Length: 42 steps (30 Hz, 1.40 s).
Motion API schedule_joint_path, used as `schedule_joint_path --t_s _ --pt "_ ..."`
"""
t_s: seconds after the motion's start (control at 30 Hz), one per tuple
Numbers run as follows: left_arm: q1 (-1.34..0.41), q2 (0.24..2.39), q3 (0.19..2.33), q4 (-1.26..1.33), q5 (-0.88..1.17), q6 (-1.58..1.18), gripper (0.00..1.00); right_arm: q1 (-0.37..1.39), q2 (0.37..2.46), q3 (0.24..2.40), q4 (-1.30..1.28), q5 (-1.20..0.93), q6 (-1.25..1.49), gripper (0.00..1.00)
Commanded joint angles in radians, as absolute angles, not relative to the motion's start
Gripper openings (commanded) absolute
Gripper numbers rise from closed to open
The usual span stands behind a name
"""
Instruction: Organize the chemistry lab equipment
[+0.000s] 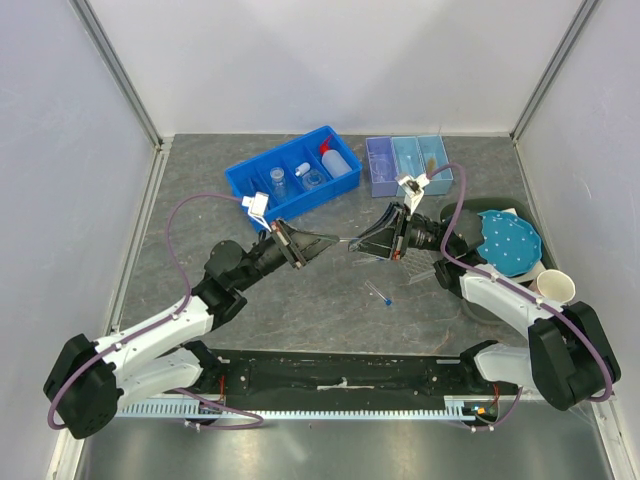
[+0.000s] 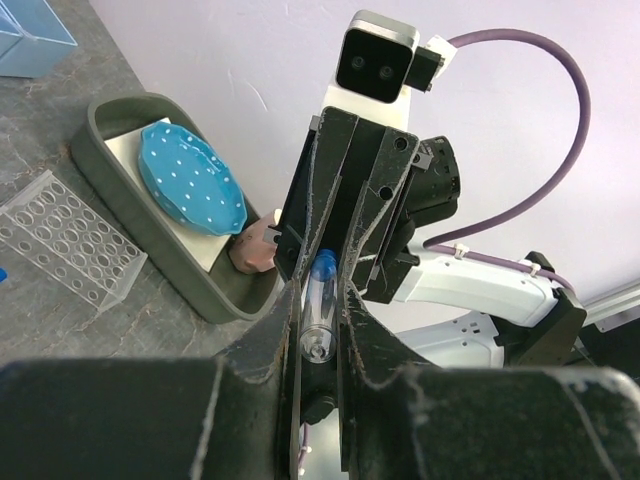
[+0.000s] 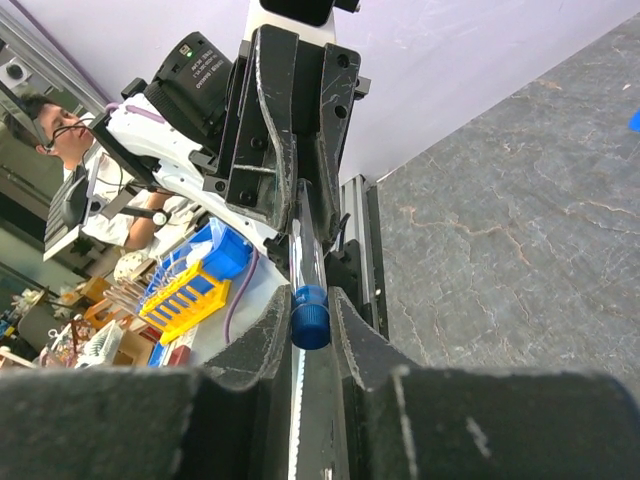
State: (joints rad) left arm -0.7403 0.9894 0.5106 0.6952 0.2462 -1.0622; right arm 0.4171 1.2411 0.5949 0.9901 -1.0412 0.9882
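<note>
A clear test tube with a blue cap [image 1: 342, 241] hangs level above the middle of the table, between my two grippers, which face each other. My left gripper [image 1: 326, 241] is shut on its glass end; in the left wrist view the test tube [image 2: 320, 312] sits between the pads with its round bottom toward the camera. My right gripper [image 1: 356, 243] is shut on the capped end; the blue cap [image 3: 310, 318] is pinched between its fingers [image 3: 268, 335]. A second test tube [image 1: 378, 293] lies on the table below them. The clear tube rack [image 2: 65, 245] lies flat beside the right arm.
A blue bin [image 1: 247, 183] at the back holds small glass flasks and the white red-capped squeeze bottle [image 1: 337, 160]. A pale blue divided tray [image 1: 382, 187] stands to its right. At the right a dark green tray [image 2: 120, 185] carries the teal dotted plate [image 1: 508, 242] and a beige cup [image 1: 556, 287].
</note>
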Motion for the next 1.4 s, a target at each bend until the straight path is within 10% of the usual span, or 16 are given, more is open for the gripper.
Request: schedule_joint_path --t_s 0.0,0.17,0.33,0.47,0.73,1.37 --pt "-0.736 0.979 0.491 0.721 0.201 -1.065 0.04 0.428 1.226 0.598 1.019 -1.062 0.947 0.14" --pt "-0.736 0.977 0.482 0.706 0.204 -1.065 0.09 0.426 1.220 0.609 0.959 -1.074 0.888 0.13" --pt "-0.735 0.976 0.505 0.651 0.250 -1.031 0.59 0.426 1.221 0.618 0.899 -1.077 0.827 0.13" --pt "-0.732 0.928 0.560 0.478 0.249 -0.907 0.77 0.411 1.220 0.644 0.754 -1.083 0.689 0.12" --pt "-0.732 0.792 0.810 -0.223 0.058 -0.480 0.82 0.278 1.209 0.752 0.292 -1.065 0.287 0.12" --pt "-0.732 0.732 0.735 -0.405 0.003 -0.196 0.88 0.190 1.224 1.150 -0.670 -0.407 -0.408 0.14"
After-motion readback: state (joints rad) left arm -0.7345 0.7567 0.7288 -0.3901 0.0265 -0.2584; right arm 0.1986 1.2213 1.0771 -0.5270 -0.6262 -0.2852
